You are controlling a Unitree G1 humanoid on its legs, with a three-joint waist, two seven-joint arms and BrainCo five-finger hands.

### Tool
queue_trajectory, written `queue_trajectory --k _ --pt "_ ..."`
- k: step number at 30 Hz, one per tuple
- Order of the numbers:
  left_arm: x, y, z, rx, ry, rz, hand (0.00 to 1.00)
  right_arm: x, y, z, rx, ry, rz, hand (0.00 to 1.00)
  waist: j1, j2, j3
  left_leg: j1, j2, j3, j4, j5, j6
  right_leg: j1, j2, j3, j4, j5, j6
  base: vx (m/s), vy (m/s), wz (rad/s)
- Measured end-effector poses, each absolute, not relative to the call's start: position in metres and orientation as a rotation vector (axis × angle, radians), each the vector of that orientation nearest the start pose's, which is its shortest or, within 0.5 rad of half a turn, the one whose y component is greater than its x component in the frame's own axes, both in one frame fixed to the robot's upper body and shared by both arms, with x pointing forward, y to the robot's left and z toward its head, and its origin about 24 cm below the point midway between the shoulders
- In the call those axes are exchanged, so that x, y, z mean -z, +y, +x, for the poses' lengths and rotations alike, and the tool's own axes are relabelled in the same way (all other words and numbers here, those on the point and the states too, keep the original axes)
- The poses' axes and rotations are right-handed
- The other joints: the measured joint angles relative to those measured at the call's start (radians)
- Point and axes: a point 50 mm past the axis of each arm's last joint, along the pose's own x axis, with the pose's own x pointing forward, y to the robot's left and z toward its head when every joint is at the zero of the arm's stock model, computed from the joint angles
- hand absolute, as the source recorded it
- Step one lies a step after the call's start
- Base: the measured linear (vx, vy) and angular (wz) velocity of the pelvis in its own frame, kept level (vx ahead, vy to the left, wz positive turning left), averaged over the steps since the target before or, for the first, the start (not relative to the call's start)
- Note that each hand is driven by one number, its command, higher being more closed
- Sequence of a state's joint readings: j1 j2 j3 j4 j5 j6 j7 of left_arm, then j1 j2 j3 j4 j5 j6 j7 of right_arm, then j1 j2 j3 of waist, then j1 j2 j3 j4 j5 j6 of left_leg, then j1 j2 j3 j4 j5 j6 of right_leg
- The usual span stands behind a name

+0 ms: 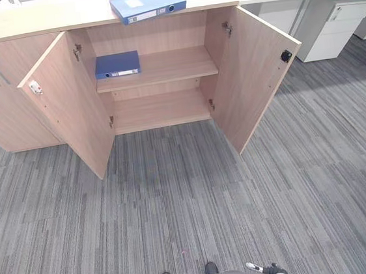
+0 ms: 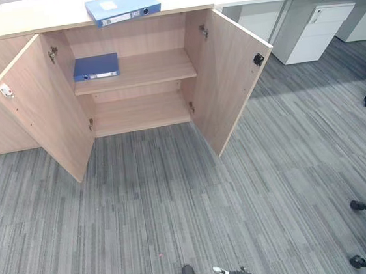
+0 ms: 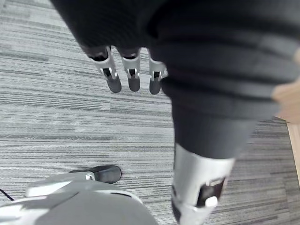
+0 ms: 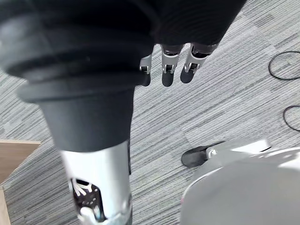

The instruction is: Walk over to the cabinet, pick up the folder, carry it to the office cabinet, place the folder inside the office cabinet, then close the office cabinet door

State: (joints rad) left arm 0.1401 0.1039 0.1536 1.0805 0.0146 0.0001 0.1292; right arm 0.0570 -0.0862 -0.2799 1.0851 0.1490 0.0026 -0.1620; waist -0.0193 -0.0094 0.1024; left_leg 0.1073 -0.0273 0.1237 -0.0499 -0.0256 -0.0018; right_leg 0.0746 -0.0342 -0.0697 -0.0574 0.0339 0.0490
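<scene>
Blue folder [image 1: 148, 4] lies flat on the cabinet top [image 1: 39, 18] at twelve o'clock, well apart from the robot. A second blue folder [image 1: 117, 64] sits on the upper shelf [image 1: 175, 64]. Walking in, the robot could clip the open right door [image 1: 258, 70] at one o'clock. The eye views give the cabinet, while the wrist views give the left hand [image 3: 132, 75] and right hand [image 4: 168, 70], fingers straight, holding nothing.

Blue folder [image 1: 148, 4] on counter [image 1: 27, 22]: mid blue, white label patches on top and spine. Second folder [image 1: 117, 64] on shelf [image 1: 175, 66]: darker blue. Cabinet [image 1: 69, 116]: pale wood grain. Carpet [image 1: 176, 196]: grey, fine streaks. Drawer unit [image 1: 338, 29]: white.
</scene>
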Motion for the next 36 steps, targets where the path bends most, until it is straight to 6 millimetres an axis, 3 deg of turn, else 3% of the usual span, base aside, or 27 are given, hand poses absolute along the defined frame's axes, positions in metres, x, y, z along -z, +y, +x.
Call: queue_trajectory --k 5,30,34,36 --pt "0.165 0.215 0.063 -0.327 1.200 0.099 0.00 0.159 -0.215 0.100 0.523 1.095 0.138 0.00 0.002 0.001 0.000 0.006 0.000 0.007 -0.006 0.002 -0.001 0.002 0.000 0.000 0.001 -0.002 0.006 -0.03 -0.010 -0.01" --pt "0.164 0.218 0.069 -0.323 1.186 0.124 0.00 0.159 -0.207 0.105 0.508 1.088 0.155 0.00 0.004 -0.021 0.024 0.012 0.001 0.028 -0.035 0.007 0.002 0.000 0.004 0.010 -0.023 0.006 0.003 -0.04 -0.013 -0.02" --pt "0.163 0.219 0.074 -0.322 1.173 0.127 0.00 0.159 -0.206 0.107 0.505 1.083 0.158 0.00 0.014 -0.025 0.031 -0.030 0.000 0.073 -0.024 -0.013 0.012 -0.050 0.002 0.042 -0.022 0.003 0.013 -0.03 -0.002 -0.30" --pt "0.161 0.222 0.078 -0.325 1.157 0.134 0.00 0.157 -0.206 0.112 0.502 1.069 0.158 0.00 0.014 -0.027 0.046 -0.083 0.008 0.101 0.078 -0.080 0.017 -0.103 -0.001 0.063 0.046 -0.031 0.021 0.05 0.029 -0.36"
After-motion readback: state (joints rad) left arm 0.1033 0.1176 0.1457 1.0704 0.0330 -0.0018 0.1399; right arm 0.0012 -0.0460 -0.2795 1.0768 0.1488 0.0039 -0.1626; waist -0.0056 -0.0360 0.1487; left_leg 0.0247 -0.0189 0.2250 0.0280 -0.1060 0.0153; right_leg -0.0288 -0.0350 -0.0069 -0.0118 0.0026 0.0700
